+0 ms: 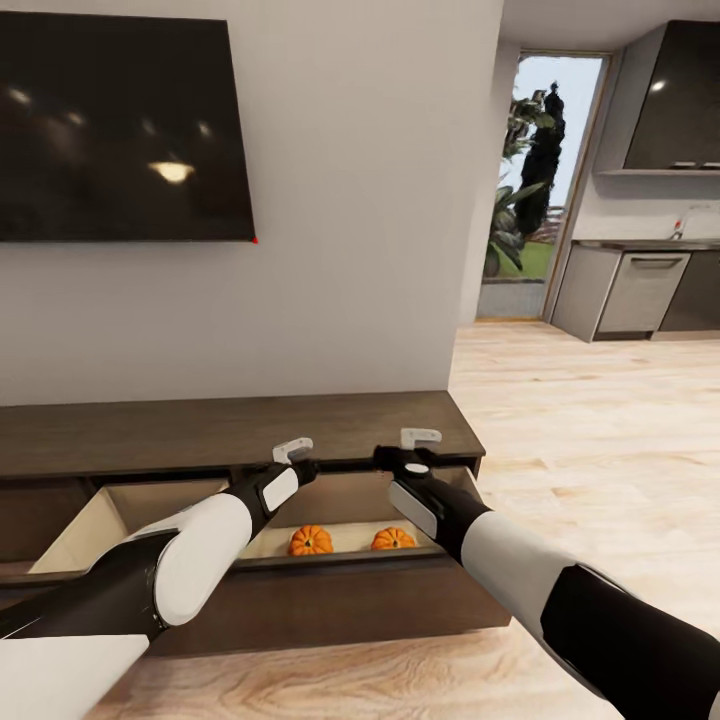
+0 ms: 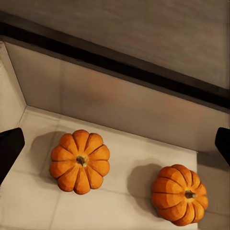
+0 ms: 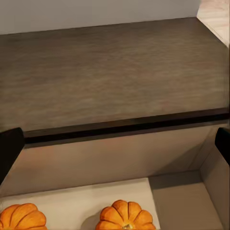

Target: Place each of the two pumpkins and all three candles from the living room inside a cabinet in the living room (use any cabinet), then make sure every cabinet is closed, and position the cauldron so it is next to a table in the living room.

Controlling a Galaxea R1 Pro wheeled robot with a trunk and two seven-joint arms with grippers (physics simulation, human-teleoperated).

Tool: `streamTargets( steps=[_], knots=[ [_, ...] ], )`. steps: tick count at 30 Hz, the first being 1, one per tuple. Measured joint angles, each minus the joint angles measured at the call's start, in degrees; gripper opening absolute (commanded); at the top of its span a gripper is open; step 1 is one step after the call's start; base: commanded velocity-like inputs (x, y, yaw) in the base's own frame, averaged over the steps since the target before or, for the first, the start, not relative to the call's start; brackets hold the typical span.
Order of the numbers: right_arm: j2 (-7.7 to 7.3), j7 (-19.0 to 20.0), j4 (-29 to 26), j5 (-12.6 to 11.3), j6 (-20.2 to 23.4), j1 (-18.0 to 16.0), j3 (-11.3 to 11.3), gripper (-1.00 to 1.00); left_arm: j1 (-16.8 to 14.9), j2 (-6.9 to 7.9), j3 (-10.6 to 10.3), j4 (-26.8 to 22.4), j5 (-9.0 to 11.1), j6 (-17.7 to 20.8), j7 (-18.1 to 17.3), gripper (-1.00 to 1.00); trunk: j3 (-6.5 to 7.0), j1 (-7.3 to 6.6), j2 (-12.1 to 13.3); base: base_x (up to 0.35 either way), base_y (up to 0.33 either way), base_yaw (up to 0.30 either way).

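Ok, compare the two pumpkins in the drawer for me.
In the left wrist view, the left pumpkin shows its stem straight on, sitting level, while the right pumpkin has its stem off to one side, so it tilts. The left pumpkin lies nearer the drawer's side wall; the right pumpkin lies further along the floor. Both are orange, ribbed, much alike in size, and apart from each other.

Two drawers of the cabinet [image 1: 240,432] stand pulled out, their pale insides open from above. In the right drawer [image 1: 350,500], two pumpkins [image 1: 311,541] [image 1: 393,539] sit near the back, apart from each other, leaving bare floor toward its front and right side. The cabinet top overhangs the rear. The left hand [image 1: 293,451] and right hand [image 1: 420,438] hover above the drawer's back edge, jaws spread.
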Motion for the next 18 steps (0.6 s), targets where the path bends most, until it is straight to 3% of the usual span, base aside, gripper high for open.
streamTargets(
  steps=[18],
  knots=[
    [0.1,0.21,0.28,0.07,-2.25,2.8,1.84,1.0,3.47,0.29,0.01,0.03,0.0,-0.32,-0.11,1.0,3.23,-3.95,7.22,0.0,0.0,0.0]
  ],
)
